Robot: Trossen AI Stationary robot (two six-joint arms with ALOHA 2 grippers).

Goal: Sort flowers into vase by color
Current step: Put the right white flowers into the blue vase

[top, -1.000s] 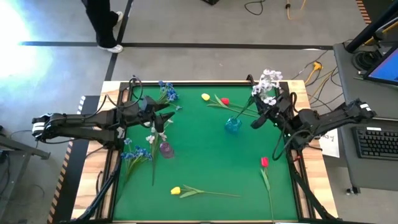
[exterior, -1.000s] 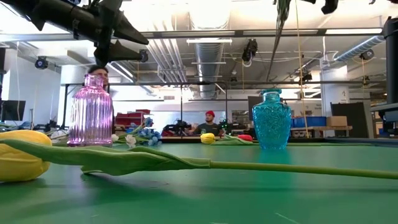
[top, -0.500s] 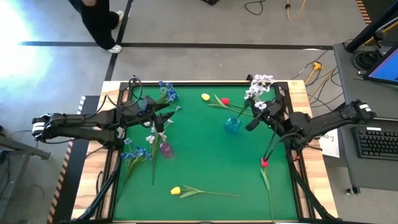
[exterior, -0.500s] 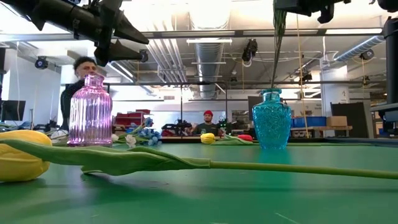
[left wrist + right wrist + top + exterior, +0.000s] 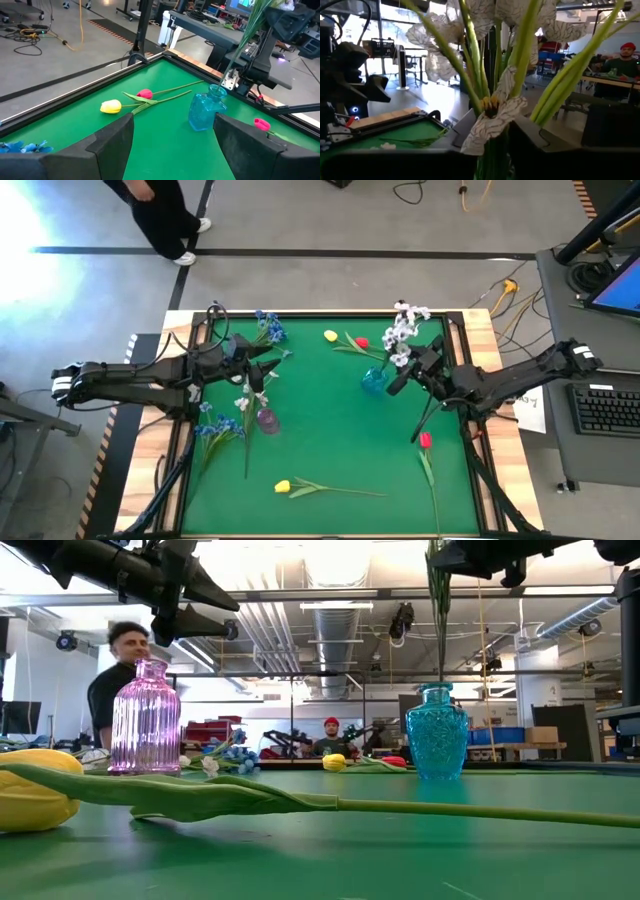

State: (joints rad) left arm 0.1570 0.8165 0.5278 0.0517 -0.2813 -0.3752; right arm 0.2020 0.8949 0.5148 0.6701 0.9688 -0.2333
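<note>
The right gripper (image 5: 398,377) has shifted left since a second ago, carrying its bunch of small white artificial flowers (image 5: 403,337) on thin green stems closer over the ribbed blue glass vase (image 5: 374,381). Its fingers are opening to let go of the stems, whose lower ends are now dipping into the vase mouth, as the low view shows.

The left gripper (image 5: 272,367) is hovering with its fingers spread wide and holding nothing, just above the ribbed pink glass vase (image 5: 267,419), which is standing empty.

Elsewhere on the green table mat (image 5: 330,445), blue flower clusters (image 5: 217,426) are lying at the left edge and another blue cluster (image 5: 269,328) at the far edge. A yellow tulip bud (image 5: 330,336) and a red tulip bud (image 5: 362,342) are resting far of the blue vase, a second red tulip (image 5: 425,441) is lying at the right, and a second yellow tulip (image 5: 283,486) is lying near the front edge.
</note>
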